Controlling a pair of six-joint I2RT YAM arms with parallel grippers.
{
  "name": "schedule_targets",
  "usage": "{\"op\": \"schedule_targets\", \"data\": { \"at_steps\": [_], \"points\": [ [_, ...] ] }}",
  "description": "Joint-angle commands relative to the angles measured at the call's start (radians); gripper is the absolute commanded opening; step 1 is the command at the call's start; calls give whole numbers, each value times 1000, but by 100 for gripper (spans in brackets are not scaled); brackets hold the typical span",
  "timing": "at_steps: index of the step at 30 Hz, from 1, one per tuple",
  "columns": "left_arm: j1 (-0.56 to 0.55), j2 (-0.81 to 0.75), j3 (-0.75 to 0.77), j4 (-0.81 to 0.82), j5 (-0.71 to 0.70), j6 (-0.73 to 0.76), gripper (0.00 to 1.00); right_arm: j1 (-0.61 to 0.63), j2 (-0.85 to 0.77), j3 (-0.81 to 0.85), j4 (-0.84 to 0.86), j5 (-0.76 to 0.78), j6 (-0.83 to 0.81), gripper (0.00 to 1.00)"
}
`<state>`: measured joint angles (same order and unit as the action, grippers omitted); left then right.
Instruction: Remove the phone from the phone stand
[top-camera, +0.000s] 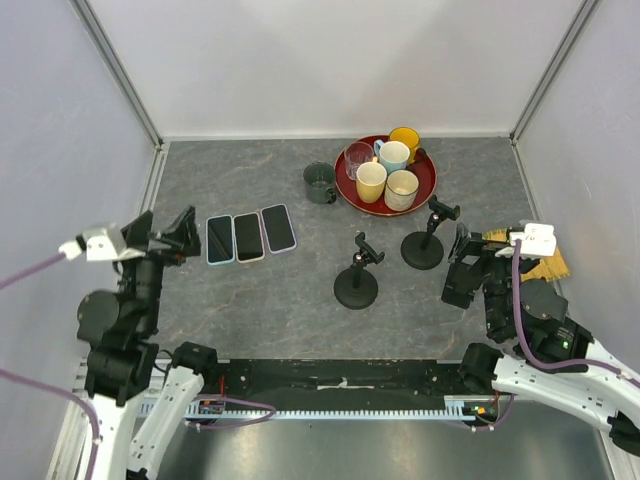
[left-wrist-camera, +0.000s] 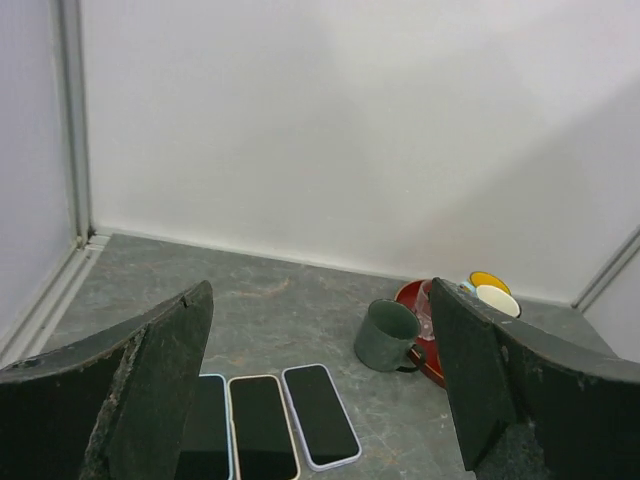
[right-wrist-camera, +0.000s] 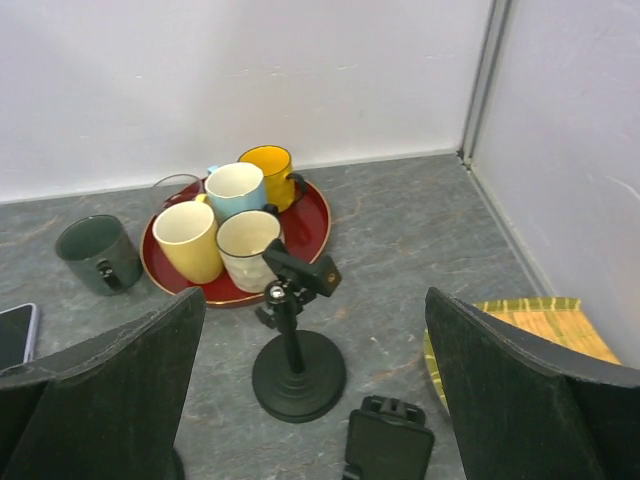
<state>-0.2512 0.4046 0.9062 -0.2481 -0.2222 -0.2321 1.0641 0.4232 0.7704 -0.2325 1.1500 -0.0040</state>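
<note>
**A:** Entry one, containers?

**B:** You are looking at a red tray sitting at the back right of the counter. It is carrying a yellow mug, a pale blue mug, a cream mug, a beige mug and a glass, all upright and crowding together. A green mug is standing on the counter just beside the tray's left rim.

**A:** Entry two, phones?

**B:** Three phones are lying flat side by side, left of centre. The near stand and far stand are standing apart from them, clamps bare.

**A:** Claws?

**B:** Your left claw is hanging spread wide just left of the phones, pinching nothing. Your right claw is gaping too, beside a woven mat at the right wall.

**A:** Room?

**B:** Bare counter is running between the phones and the near stand, and walls are closing in on three sides.
</note>
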Motion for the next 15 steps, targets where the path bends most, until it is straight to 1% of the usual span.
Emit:
{"op": "schedule_targets", "data": {
  "at_steps": [1, 2, 4, 5, 6, 8, 10, 11, 15],
  "points": [
    [-2, -159, -148, 52, -74, 91, 95, 4, -29, 30, 35, 89, -93, 98],
    [-2, -235, -177, 72, -94, 96, 95, 2, -50, 15, 63, 94, -103, 98],
    [-2, -318, -259, 136, -106, 105, 95, 2, -78, -23, 97, 106, -129, 98],
    [0, -390, -286, 160, -112, 105, 96, 2, -113, -40, 140, 114, -139, 98],
    [-2, -433, -331, 180, -112, 108, 96, 4, -135, -55, 159, 122, -155, 98],
    [0, -484, -351, 207, -124, 116, 98, 2, -191, -97, 211, 126, -166, 98],
    [-2, -474, -343, 188, -157, 117, 100, 4, -242, -135, 226, 132, -172, 98],
    [-2, -469, -343, 191, -157, 122, 100, 2, -257, -147, 272, 132, -174, 98],
    [1, -480, -378, 213, -132, 105, 100, 2, -296, -203, 324, 131, -172, 98]
  ]
}}
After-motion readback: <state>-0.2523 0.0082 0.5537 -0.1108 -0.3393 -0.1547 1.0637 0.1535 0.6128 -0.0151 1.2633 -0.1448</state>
